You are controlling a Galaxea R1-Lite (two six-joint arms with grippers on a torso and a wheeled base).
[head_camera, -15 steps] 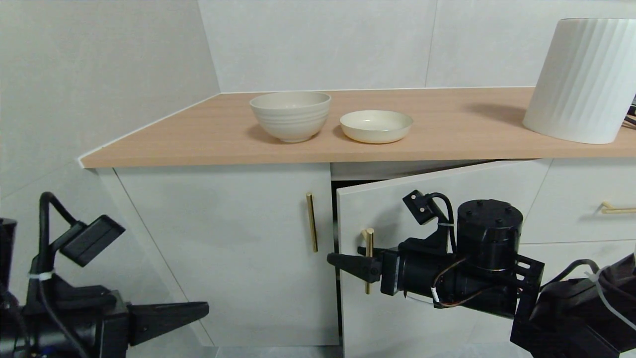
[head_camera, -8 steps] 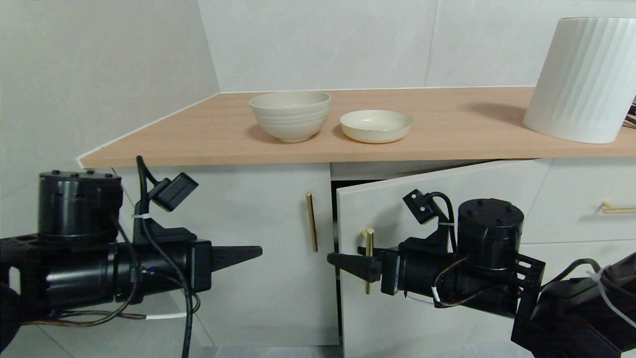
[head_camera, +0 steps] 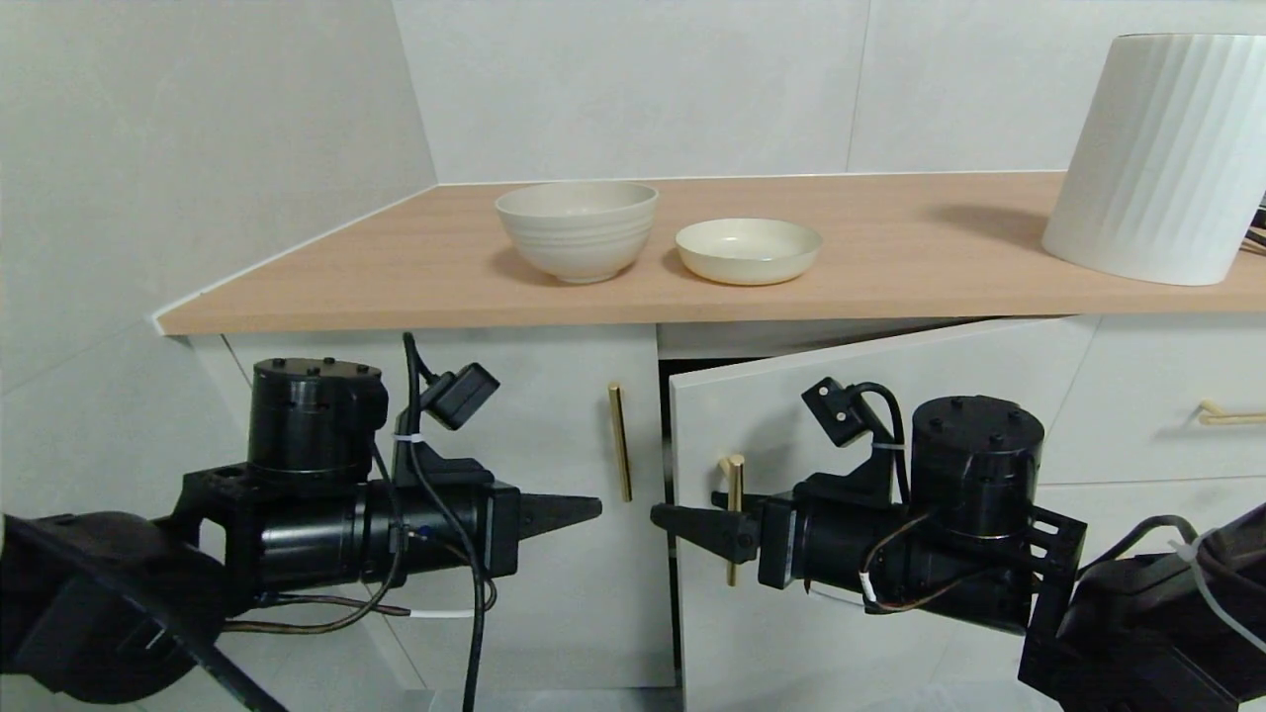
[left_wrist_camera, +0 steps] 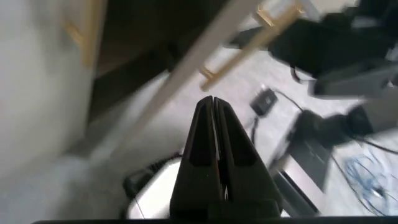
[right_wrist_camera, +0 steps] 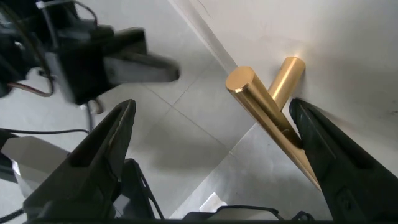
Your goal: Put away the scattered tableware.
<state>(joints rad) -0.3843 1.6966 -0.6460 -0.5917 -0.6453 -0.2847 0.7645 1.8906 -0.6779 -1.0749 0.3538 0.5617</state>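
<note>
A ribbed cream bowl [head_camera: 577, 229] and a shallow cream dish [head_camera: 749, 249] stand side by side on the wooden countertop [head_camera: 396, 277]. Below them the right cabinet door [head_camera: 791, 396] hangs ajar. My right gripper [head_camera: 665, 515] is open at that door's brass handle [head_camera: 733, 475]. In the right wrist view the handle [right_wrist_camera: 267, 106] lies between the spread fingers [right_wrist_camera: 106, 155], close to one of them, and the gripper [right_wrist_camera: 211, 109] is not clamped on it. My left gripper [head_camera: 596, 508] is shut and empty, pointing at the gap between the doors from the left [left_wrist_camera: 211, 102].
The left cabinet door [head_camera: 445, 415] is closed, with a vertical brass handle [head_camera: 619, 442]. A tall white ribbed cylinder [head_camera: 1157, 158] stands at the counter's right end. A drawer with a brass pull [head_camera: 1226, 415] is at the far right. A tiled wall bounds the left.
My left arm has moved right at about the same height, so its shut gripper now faces the right one. The right arm, door and dishes have not moved.
</note>
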